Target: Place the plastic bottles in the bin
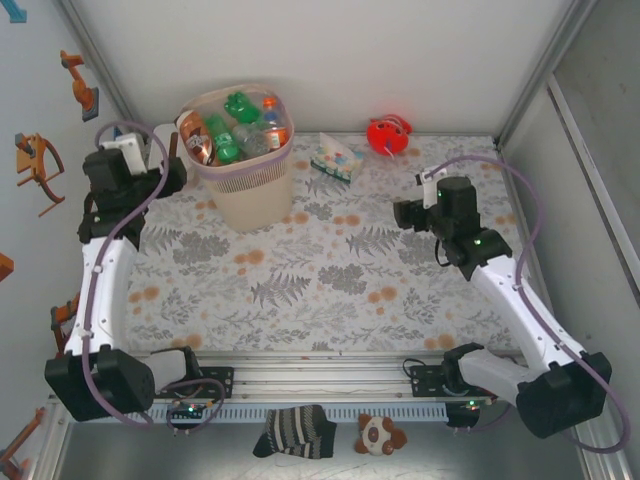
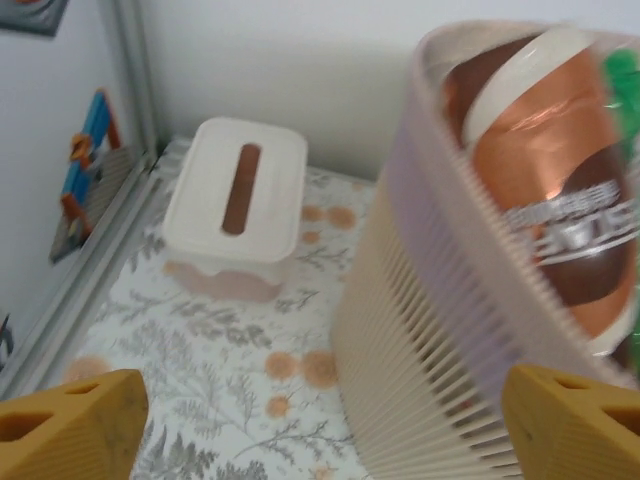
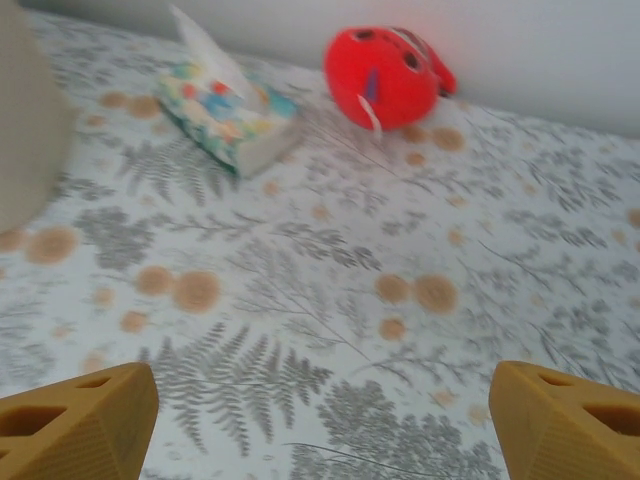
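The pale pink bin [image 1: 245, 195] stands at the back left, heaped with plastic bottles [image 1: 236, 128], green ones and ones with orange labels. In the left wrist view the bin's ribbed wall [image 2: 450, 340] is close on the right, with an orange-labelled bottle [image 2: 545, 190] leaning at its rim and a green one [image 2: 625, 85] behind. My left gripper [image 1: 172, 165] hangs just left of the bin, open [image 2: 320, 440], nothing between its fingers. My right gripper [image 1: 403, 213] hovers open [image 3: 320, 430] over bare patterned cloth at the right middle, also without a load.
A white slotted box [image 2: 235, 195] sits in the back left corner beside the bin. A patterned packet [image 3: 225, 105] and a red round toy [image 3: 385, 75] lie near the back wall. The metal frame rail [image 2: 90, 250] runs along the left edge.
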`<state>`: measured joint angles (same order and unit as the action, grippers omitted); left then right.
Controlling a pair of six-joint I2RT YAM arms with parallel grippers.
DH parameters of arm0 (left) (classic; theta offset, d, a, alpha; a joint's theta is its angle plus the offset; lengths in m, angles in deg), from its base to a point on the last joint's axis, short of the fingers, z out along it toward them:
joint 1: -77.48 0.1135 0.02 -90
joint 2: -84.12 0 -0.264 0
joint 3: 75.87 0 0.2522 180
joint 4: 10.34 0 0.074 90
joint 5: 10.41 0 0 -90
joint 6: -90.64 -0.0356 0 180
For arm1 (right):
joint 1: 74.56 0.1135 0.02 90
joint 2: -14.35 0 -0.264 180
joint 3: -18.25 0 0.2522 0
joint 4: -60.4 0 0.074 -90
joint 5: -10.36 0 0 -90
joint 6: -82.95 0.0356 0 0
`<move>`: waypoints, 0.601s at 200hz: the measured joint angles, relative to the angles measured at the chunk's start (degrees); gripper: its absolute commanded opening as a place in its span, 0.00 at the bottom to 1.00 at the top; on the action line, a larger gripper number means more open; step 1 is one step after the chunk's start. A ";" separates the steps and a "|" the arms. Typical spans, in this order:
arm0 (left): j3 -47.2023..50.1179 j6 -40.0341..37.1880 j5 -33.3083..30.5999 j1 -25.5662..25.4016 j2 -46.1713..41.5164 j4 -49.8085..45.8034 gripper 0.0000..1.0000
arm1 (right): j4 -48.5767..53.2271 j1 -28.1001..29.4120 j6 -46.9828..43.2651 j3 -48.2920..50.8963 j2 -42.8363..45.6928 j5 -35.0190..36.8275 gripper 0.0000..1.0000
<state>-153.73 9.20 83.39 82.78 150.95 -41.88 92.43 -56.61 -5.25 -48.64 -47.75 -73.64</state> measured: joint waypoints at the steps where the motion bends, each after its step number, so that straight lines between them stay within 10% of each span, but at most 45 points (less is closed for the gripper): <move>1: 0.26 0.02 -0.13 0.00 -0.07 0.11 1.00 | -0.28 -0.20 -0.11 0.46 0.02 0.20 0.99; 120: 32.89 -3.41 -15.47 -7.23 13.03 35.76 0.96 | -41.44 -15.58 4.55 27.52 -17.27 8.37 0.99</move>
<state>-120.83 5.79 67.91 75.54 163.98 -6.12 50.99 -72.19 -0.70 -21.12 -65.02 -65.26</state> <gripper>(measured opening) 0.961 0.989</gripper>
